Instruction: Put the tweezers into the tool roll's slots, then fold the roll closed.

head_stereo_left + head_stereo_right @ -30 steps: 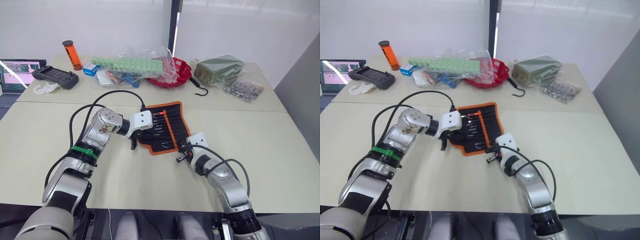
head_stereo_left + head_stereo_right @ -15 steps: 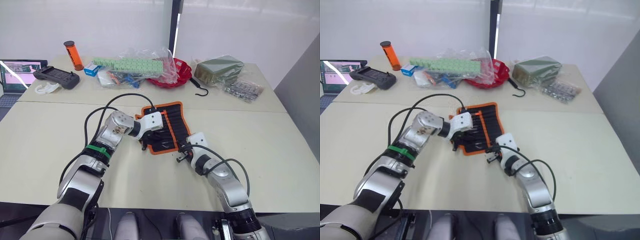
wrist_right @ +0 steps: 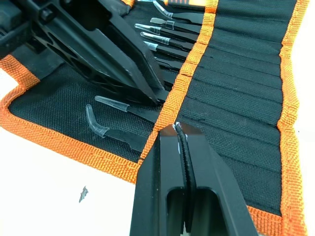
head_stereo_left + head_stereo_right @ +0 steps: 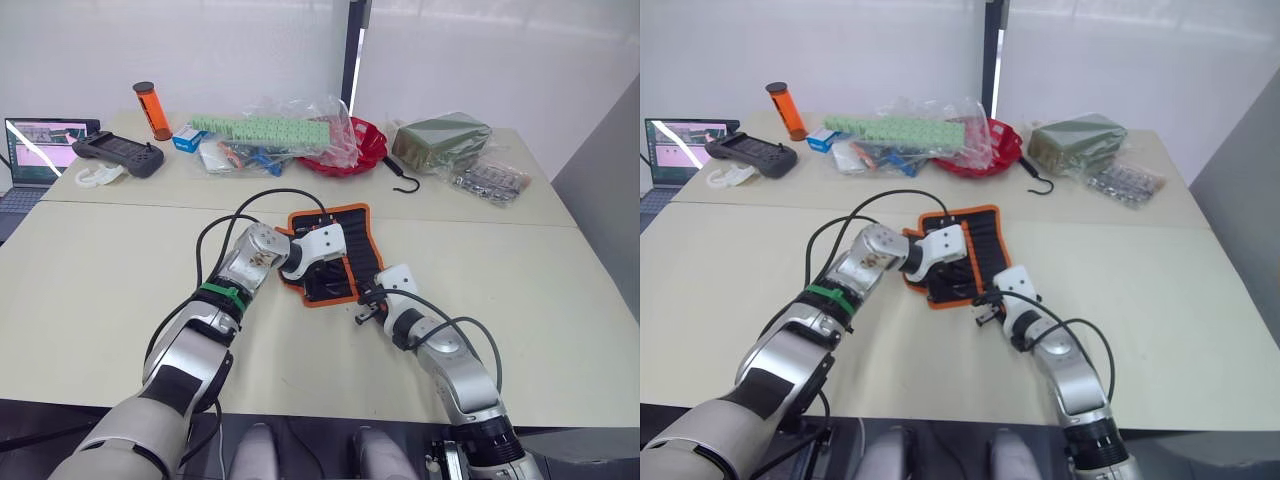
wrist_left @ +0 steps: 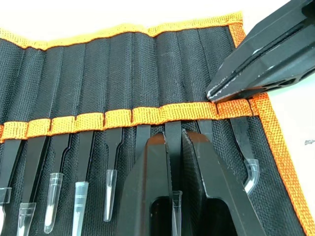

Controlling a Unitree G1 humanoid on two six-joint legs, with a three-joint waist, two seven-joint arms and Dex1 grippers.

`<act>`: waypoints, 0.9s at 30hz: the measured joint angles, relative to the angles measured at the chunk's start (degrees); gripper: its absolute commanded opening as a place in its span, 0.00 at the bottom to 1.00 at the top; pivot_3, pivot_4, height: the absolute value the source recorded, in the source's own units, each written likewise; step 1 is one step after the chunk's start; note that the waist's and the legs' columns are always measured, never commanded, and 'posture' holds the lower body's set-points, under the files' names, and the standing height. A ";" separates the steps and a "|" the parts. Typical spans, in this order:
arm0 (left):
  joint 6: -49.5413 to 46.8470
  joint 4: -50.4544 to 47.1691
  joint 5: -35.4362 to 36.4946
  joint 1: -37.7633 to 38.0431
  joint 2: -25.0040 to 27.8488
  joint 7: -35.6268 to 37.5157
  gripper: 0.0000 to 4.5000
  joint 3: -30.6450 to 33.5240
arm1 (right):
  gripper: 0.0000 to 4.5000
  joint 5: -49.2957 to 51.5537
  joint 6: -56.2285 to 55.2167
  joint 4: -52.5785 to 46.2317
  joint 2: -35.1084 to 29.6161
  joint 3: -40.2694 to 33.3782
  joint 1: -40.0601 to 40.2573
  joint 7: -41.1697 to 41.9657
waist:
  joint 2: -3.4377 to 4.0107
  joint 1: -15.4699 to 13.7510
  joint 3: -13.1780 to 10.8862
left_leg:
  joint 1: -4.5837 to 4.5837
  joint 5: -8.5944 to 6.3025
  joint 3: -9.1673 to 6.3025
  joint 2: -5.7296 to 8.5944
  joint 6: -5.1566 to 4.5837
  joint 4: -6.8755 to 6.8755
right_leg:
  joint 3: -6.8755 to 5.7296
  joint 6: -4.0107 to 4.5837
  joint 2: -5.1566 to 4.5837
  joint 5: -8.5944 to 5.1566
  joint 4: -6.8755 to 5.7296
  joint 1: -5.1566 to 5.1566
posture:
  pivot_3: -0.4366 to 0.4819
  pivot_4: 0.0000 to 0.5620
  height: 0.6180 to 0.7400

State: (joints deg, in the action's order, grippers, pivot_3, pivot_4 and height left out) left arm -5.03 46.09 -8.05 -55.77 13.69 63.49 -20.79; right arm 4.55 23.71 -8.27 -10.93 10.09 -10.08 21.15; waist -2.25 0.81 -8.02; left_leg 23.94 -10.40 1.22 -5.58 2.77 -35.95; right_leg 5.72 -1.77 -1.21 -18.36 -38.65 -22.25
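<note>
Tweezers (image 5: 113,162), slim black pointed metal, sit in the black orange-edged fabric tool roll's (image 4: 335,262) slots (image 5: 123,73); left gripper (image 5: 176,142) pinches one, right gripper (image 3: 178,132) clenched on the edging (folding remains).

The left hand (image 5: 174,147) has slid from the tool roll's (image 4: 345,225) left edge onto its middle, over the tweezers (image 5: 172,147).

Bright, even light; soft shadows, sharp focus

One tool roll (image 4: 345,250), at least nine tweezers (image 5: 112,182), two grippers (image 5: 176,142).
</note>
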 measured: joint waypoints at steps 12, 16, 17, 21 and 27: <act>-5.38 -4.57 2.99 -0.17 2.85 1.86 0.78 4.20 | 0.00 0.08 0.00 -0.07 0.12 0.33 0.07 0.21 | 0.01 0.52 0.00 | 0.02 0.00 -0.10 0.01 0.00 0.02 | 0.00 -0.01 0.04 0.00 -0.11 -0.03 | 0.48 0.27 0.97; -10.14 -12.14 6.04 1.56 7.36 4.26 0.99 6.77 | 0.00 0.23 0.19 -0.24 -0.30 0.43 -0.07 1.20 | 0.02 0.75 -0.01 | 0.02 0.00 -0.13 0.01 0.00 0.04 | 0.00 -0.01 0.04 0.00 -0.14 -0.03 | 0.48 0.27 0.97; -11.97 -15.11 7.24 2.82 9.13 5.17 0.99 7.72 | 0.00 0.66 0.50 -0.45 -0.46 0.40 -0.14 1.78 | 0.04 1.07 -0.02 | 0.02 0.00 -0.14 0.01 0.00 0.05 | 0.00 -0.01 0.04 0.00 -0.17 -0.04 | 0.48 0.27 0.97; -19.86 -27.73 14.97 9.08 17.79 9.42 0.99 14.16 | 0.00 4.17 2.80 -1.19 -1.06 -0.90 -1.04 4.99 | 0.19 1.83 -0.12 | 0.10 0.00 -0.27 0.01 0.00 0.07 | -0.02 0.00 0.07 0.00 -0.29 -0.10 | 0.48 0.27 0.97; -25.04 -38.47 22.88 20.25 28.24 10.96 1.00 24.19 | 0.42 9.20 7.39 -4.77 -3.22 0.39 -6.72 11.70 | 0.38 1.65 -0.27 | 0.16 0.01 -0.37 0.01 0.01 0.03 | -0.08 0.01 0.07 -0.01 -0.31 -0.12 | 0.48 0.27 0.97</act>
State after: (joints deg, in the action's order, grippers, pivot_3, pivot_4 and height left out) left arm -30.07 7.62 14.83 -35.52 41.93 74.45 3.40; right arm 13.75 31.11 -13.04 -14.15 10.48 -16.80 32.85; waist -1.87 2.46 -8.29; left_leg 24.10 -10.40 0.85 -5.57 2.78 -35.92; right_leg 5.64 -1.77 -1.14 -18.36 -38.95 -22.38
